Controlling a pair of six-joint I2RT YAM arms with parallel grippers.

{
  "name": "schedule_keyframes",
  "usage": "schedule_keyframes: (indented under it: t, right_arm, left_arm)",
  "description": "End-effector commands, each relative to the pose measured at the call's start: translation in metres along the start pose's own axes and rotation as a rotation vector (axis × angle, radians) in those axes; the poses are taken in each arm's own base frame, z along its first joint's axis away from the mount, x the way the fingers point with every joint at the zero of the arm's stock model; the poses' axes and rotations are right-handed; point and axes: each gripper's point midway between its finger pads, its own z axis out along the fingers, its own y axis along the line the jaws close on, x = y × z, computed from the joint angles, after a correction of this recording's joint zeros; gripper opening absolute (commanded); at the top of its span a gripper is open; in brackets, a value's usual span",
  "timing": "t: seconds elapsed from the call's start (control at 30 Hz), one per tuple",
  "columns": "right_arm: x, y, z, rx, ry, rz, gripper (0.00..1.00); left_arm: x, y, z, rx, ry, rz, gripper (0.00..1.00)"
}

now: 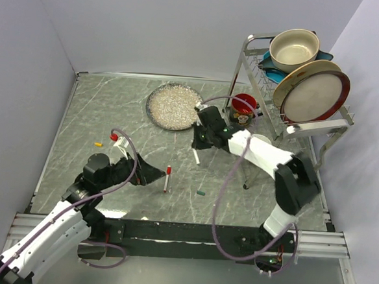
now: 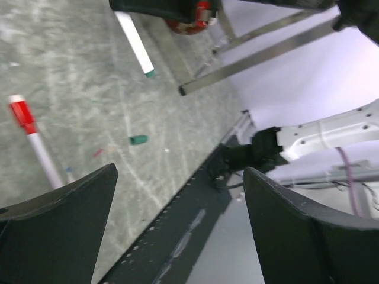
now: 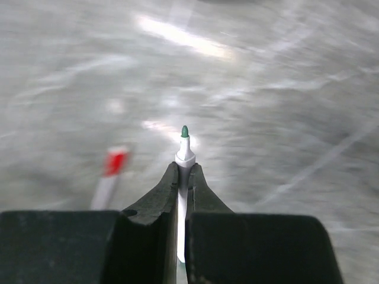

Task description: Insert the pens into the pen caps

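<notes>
Standing at the far right of the table (image 1: 100, 110), a wire dish rack (image 1: 246, 55) is carrying a cream bowl (image 1: 293, 48) on top. A brown-rimmed plate (image 1: 312, 95) is leaning on edge below it, and a teal dish (image 1: 271, 60) is showing only as a sliver under the bowl. A red cup (image 1: 244, 103) is sitting low at the rack's left end, though I cannot tell whether it is inside the wires or just beside them. A glittery plate (image 1: 172, 106) is lying flat on the table behind the right arm.

The right gripper (image 3: 183, 171) is pinching a green-tipped pen (image 3: 185, 142), with its jaws closed tight on the barrel and the tip pointing out beyond them. Most of the barrel is hidden between the fingers in the wrist view.

The left gripper (image 1: 153, 174) is hovering with its jaws spread wide and gripping nothing. A red-capped pen (image 1: 167, 178) is lying just beside its fingertips; it is only a blur in the right wrist view. The green cap (image 1: 201, 192) is resting loose on the table to that pen's right, and the yellow cap (image 1: 99, 145) is lying near the left edge. The left arm's cable (image 1: 131, 152) has a red end at the gripper.
</notes>
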Motion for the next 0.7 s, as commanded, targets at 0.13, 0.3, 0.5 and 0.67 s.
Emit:
schedule_keyframes:
  t: [0.13, 0.3, 0.5, 0.67]
  right_arm:
    - [-0.048, 0.115, -0.110, -0.458, -0.343, 0.098, 0.00]
    - [-0.046, 0.142, -0.144, -0.569, -0.420, 0.177, 0.00]
    - [-0.048, 0.157, -0.172, -0.665, -0.463, 0.224, 0.00]
    - [-0.048, 0.165, -0.182, -0.708, -0.480, 0.235, 0.00]
  left_arm:
    - [-0.024, -0.049, 0.002, 0.230, -0.078, 0.012, 0.84]
    - [-0.030, -0.061, 0.002, 0.298, -0.103, 0.004, 0.78]
    - [-0.035, -0.064, 0.007, 0.306, -0.100, 0.037, 0.75]
    - [-0.037, -0.074, 0.005, 0.365, -0.106, 0.037, 0.68]
